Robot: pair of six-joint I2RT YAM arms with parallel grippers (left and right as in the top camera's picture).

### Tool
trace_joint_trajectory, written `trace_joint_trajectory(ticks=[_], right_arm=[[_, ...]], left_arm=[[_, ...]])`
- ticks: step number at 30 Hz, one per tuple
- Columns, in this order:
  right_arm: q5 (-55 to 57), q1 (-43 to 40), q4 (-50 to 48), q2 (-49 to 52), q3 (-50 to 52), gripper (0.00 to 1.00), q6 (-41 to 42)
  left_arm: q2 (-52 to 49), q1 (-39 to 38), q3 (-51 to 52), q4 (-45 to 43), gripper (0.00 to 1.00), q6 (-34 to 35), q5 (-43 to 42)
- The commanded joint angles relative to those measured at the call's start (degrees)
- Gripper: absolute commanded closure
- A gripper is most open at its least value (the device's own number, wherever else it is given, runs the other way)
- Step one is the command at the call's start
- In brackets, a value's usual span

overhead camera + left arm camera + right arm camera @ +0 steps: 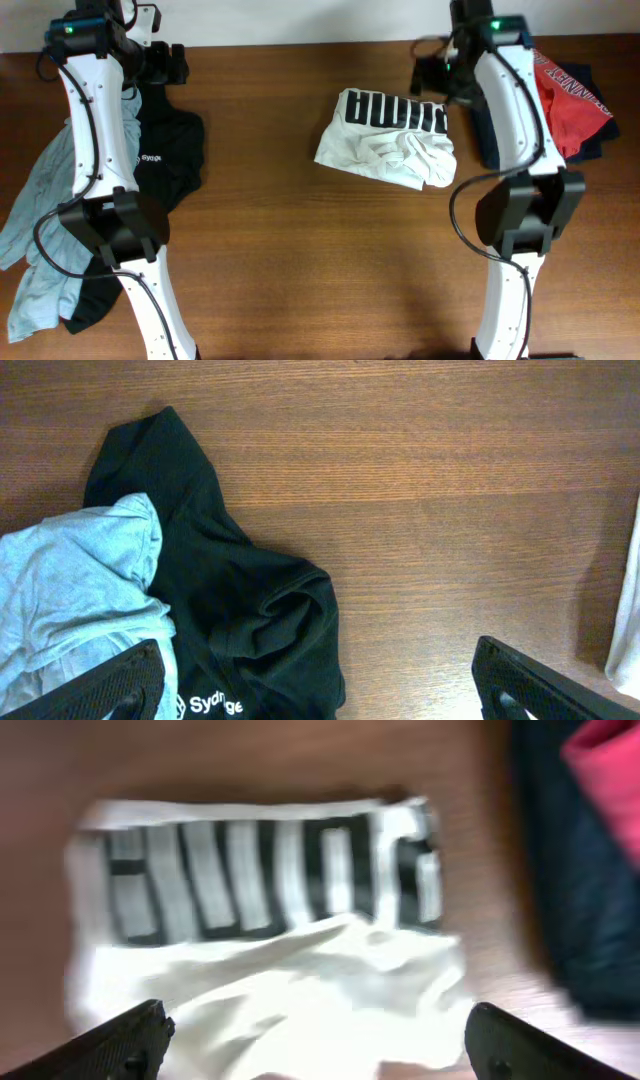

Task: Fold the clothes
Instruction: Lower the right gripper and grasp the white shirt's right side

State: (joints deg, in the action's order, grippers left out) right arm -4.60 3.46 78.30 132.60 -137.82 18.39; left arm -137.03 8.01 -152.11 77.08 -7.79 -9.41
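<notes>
left side: my left gripper (320, 653) stands wide, nothing between the fingers. below it lies the black shirt (250, 610) with a small white logo, crumpled. the pale grey-blue shirt (70, 590) overlaps its left edge. both sit in a loose heap at the left end of the table (300, 260), neither folded.

centre: the white t-shirt (385, 140) with black block print lies apart from the heap, toward the far edge. its long axis runs left to right across the table. the printed band lies along the far side and the near edge is bunched and uneven. it looks part-folded, not squared off.

right side: my right gripper (318, 1015) is wide and holds nothing. the wrist view, though blurred, puts the white t-shirt directly under and ahead of its fingers. in the overhead view the shirt lies just left of this gripper and well apart from the left one. i judge the right arm much the nearer.

far right: a red garment (570, 105) lies on a dark navy one (490, 145), partly hidden by the right arm.

finding: any tidying of the white t-shirt falls to the right arm, reaching left and near.
</notes>
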Motion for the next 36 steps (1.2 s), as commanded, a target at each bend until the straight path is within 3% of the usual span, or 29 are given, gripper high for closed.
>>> trace_joint_trajectory(ticks=[1,6,12,13,15,33,36], right_arm=[[-9.3,2.4,3.8,-0.9,-3.2,0.02,13.0],[-9.7,5.8,6.0,-0.9,1.8,0.01,27.1],[-5.3,9.0,6.0,-0.9,11.6,0.01,48.3],[-3.2,9.7,5.9,-0.9,14.6,0.01,55.0],[-1.7,10.1,5.4,-0.9,16.7,0.01,58.5],[-0.1,12.1,-18.1,-0.9,36.5,0.01,58.3],[1.0,13.1,-21.5,-0.9,38.3,0.03,53.8]], left_arm=[[2.0,-0.1,0.3,0.1,0.02,0.7,0.2],[2.0,-0.1,0.3,0.1,0.01,0.7,0.2],[2.0,-0.1,0.3,0.8,0.01,0.7,0.1],[2.0,-0.1,0.3,0.9,0.01,0.7,-0.1],[2.0,-0.1,0.3,1.0,0.01,0.7,-0.3],[2.0,-0.1,0.3,1.0,0.01,0.7,-0.2],[2.0,-0.1,0.3,1.0,0.01,0.7,-0.2]])
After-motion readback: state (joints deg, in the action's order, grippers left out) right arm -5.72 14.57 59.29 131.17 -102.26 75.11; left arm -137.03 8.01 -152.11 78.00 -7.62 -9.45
